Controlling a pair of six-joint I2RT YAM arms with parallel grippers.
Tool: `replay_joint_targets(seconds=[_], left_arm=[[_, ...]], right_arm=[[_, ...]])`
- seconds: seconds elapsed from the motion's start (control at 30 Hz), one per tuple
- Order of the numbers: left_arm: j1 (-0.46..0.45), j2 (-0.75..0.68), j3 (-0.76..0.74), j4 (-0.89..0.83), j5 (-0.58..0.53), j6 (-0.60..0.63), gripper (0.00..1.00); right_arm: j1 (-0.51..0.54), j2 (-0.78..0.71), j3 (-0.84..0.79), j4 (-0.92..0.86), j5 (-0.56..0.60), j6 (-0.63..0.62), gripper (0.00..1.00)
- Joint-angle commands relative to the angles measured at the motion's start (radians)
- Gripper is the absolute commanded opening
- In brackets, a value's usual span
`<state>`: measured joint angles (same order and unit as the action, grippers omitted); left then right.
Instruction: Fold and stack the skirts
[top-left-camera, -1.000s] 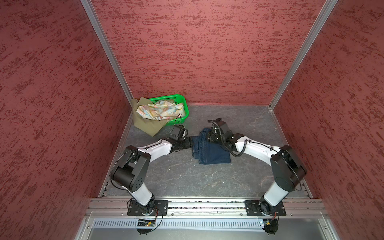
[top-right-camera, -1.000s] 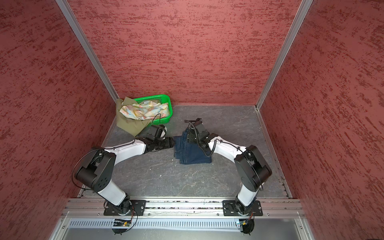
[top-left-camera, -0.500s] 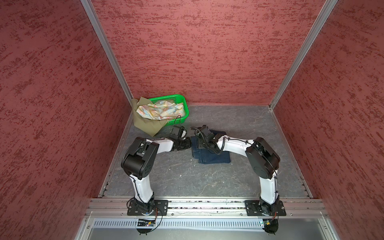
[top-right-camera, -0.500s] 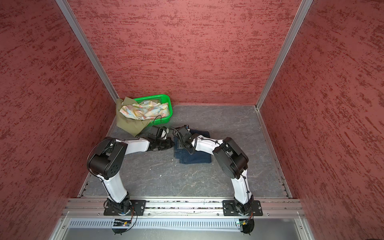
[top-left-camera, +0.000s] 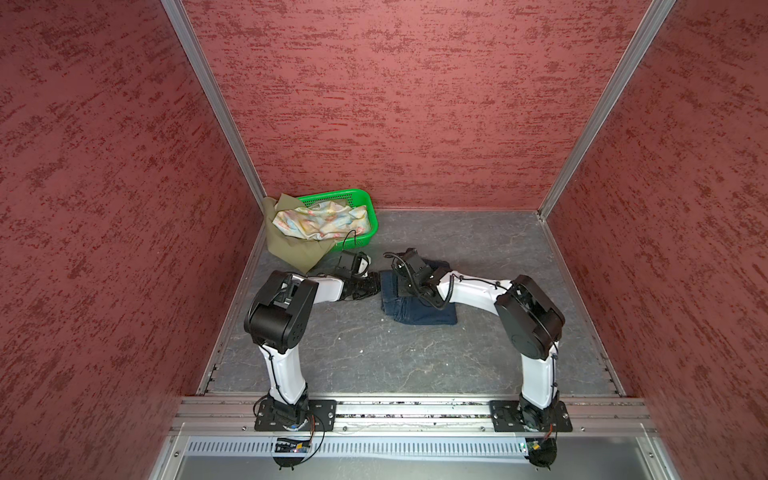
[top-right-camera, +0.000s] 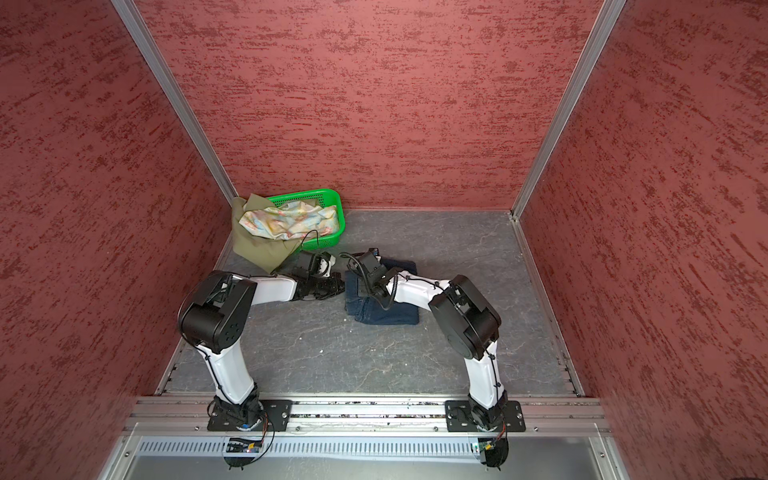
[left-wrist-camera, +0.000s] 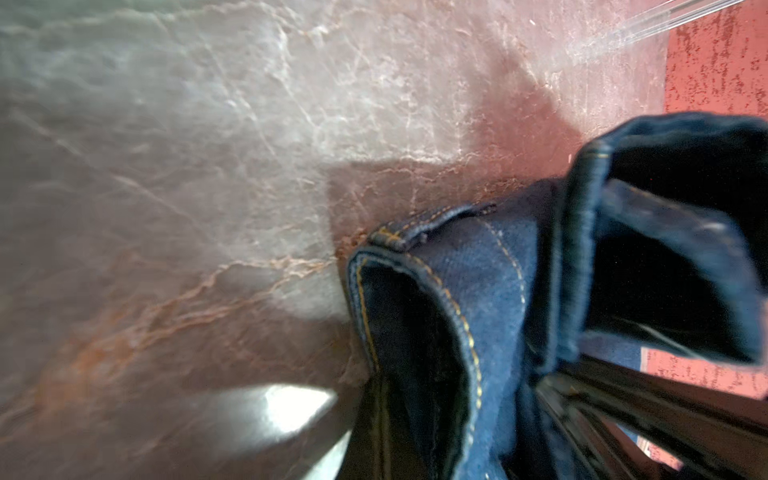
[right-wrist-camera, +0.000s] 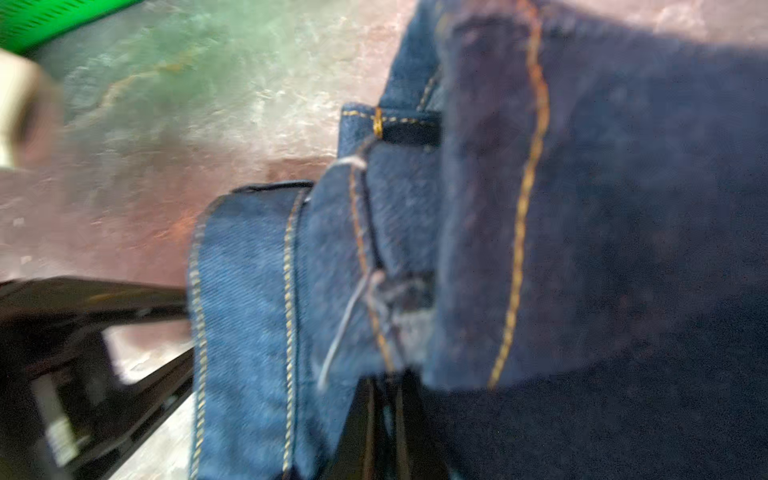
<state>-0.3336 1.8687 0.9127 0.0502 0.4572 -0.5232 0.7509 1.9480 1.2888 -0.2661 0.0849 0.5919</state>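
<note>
A dark blue denim skirt, folded into a thick, roughly rectangular pad with mustard-yellow topstitching along its seams, lies near the middle of the grey, marble-veined tabletop. Its twill layers are doubled over at the edge nearest the left arm, where a rolled hem stands open like a cuff.

The left gripper meets that edge low over the table, jaws closed on the denim. The right gripper sits on top of the same side of the pad, its black fingers pinched together on a fold beside a loose grey thread.

Both arms rise from bases on the front rail, bend sharply at black elbow housings and send their white forearms low and inward, so that the two wrists nearly face each other over the skirt. The right forearm crosses above the denim.

In the back left corner, well apart from the pad, a pale floral skirt is crumpled in soft folds inside a green perforated plastic basket. A plain olive-green skirt drapes over the basket's left side onto the tabletop. Red, rough-textured walls framed by aluminium rails enclose the cell on three sides.
</note>
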Motion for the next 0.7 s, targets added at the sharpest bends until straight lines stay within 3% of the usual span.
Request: replay_joint_targets(seconds=[0.0, 0.3, 0.67], left_arm=[[0.005, 0.036, -0.015, 0.005, 0.026, -0.009, 0.0], [-0.002, 0.047, -0.008, 0.01, 0.028, -0.015, 0.0], [-0.003, 0.048, -0.008, 0.01, 0.029, -0.017, 0.0]], right_arm=[[0.005, -0.084, -0.015, 0.074, -0.052, -0.011, 0.0], [0.007, -0.124, -0.024, 0.132, -0.143, 0.032, 0.0], [0.01, 0.012, 0.013, 0.238, -0.267, 0.107, 0.0]])
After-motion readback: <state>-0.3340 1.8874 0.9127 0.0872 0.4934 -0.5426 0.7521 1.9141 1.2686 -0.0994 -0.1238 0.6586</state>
